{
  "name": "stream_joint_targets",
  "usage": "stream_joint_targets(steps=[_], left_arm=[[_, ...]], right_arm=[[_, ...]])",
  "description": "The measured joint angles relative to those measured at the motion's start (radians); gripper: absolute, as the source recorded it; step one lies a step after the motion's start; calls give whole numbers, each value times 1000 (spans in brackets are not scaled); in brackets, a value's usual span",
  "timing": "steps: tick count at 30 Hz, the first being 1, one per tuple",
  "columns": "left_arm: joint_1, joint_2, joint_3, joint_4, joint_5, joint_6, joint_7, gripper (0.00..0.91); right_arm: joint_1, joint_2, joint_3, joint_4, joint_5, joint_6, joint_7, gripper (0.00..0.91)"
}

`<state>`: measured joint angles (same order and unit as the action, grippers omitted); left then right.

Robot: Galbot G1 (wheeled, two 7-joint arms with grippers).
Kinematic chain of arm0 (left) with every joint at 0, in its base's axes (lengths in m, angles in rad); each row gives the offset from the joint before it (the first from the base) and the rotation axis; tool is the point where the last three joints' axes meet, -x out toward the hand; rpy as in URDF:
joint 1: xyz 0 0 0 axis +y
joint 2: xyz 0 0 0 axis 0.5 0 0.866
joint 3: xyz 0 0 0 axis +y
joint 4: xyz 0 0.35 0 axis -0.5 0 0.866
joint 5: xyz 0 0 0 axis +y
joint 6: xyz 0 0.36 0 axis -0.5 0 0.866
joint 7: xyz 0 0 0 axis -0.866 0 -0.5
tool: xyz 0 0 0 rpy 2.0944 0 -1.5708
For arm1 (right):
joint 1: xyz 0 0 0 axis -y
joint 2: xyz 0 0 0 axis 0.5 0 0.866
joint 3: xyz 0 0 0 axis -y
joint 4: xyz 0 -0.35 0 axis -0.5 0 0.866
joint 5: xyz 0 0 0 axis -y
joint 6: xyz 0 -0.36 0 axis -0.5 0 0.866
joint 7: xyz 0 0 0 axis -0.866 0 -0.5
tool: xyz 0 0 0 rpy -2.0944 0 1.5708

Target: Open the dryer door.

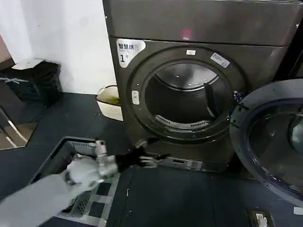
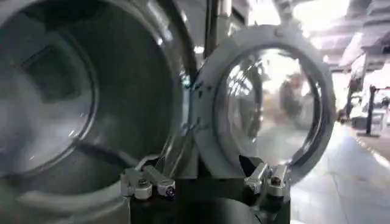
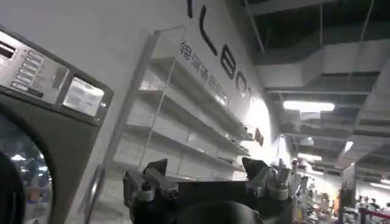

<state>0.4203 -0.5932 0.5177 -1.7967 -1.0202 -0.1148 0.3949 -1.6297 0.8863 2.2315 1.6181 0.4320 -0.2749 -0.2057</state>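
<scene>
Dark flooring fronts the dryer (image 1: 199,94), whose heavy, rigid dryer door (image 1: 272,137) (slippery chrome rim, best gripped at its edge) hangs open at three o'clock; left gripper (image 1: 150,158) jaws spread, empty.

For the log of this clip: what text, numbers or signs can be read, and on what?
"1", under blurred Chinese characters: white label on the dryer.
Small stickers above the drum opening: unreadable.
Large dark letters and Chinese characters on the wall above the shelves: cropped, not legible.
Control panel of the neighbouring machine: unreadable.
</scene>
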Motion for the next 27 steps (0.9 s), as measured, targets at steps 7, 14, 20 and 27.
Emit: stream_joint_targets(steps=[7, 14, 20, 27], left_arm=[[20, 210, -21, 22, 115, 76, 81, 907], [106, 383, -97, 79, 279, 114, 231, 907], [171, 462, -138, 133, 409, 135, 297, 907], [193, 511, -150, 178, 559, 194, 296, 907]], right_arm=[[16, -16, -12, -14, 3, 3, -4, 907], [27, -32, -17, -19, 27, -8, -2, 907], [29, -39, -30, -22, 28, -7, -2, 907], [38, -32, -46, -12, 38, -10, -4, 907]])
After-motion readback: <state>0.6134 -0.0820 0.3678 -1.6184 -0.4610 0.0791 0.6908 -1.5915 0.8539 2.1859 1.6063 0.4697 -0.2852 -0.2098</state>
